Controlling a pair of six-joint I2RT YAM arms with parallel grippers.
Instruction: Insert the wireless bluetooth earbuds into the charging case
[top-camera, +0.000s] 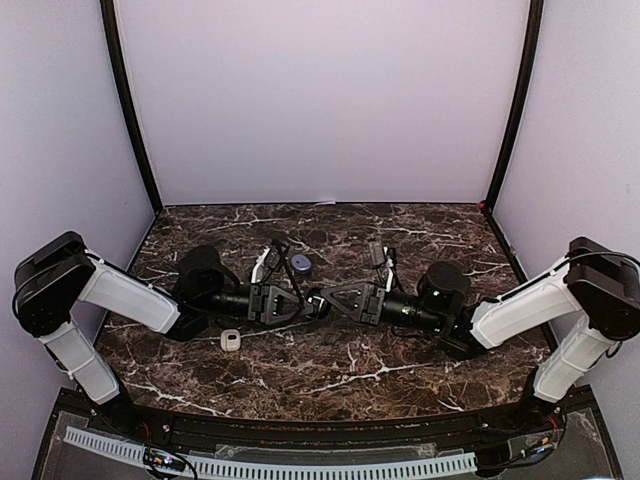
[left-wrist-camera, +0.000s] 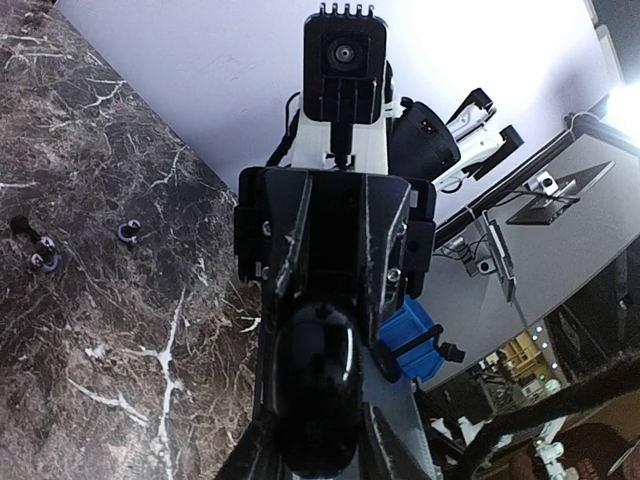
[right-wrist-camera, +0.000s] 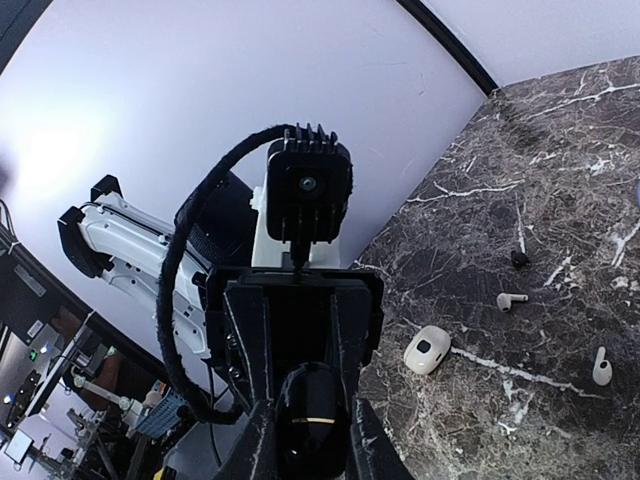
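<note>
**A:** Start on the left. What does the left gripper (left-wrist-camera: 318, 410) have?

**B:** A glossy black case (left-wrist-camera: 320, 360). Its two fingers are opening around the sides of the case, which is still between them, up off the table (top-camera: 400, 365).

**A:** Is anything lying near that gripper?

**B:** Two dark earbuds (left-wrist-camera: 42, 258) with purple tips lie on the table off to one side of it. They are well apart from the fingers and a little apart from each other. A white case (top-camera: 231, 341) sits on the table beside its wrist, on the near side, not touching the arm.

**A:** And the right gripper (right-wrist-camera: 312, 445)?

**B:** It meets the left one tip to tip, and the same black case sits between its fingers too. They stand narrow, close along both sides of the case. I cannot tell whether they actually press on it.

**A:** What lies beyond its fingertips?

**B:** Down on the table, off to one side of those fingers, is the white case. Past it lies a white earbud (right-wrist-camera: 511, 299) with a short stem, and a black earbud (right-wrist-camera: 519, 259) is just beyond that. A second white earbud (right-wrist-camera: 600, 367) lies farther out to the side. All the earbuds lie loose on the table, apart from both grippers.
</note>
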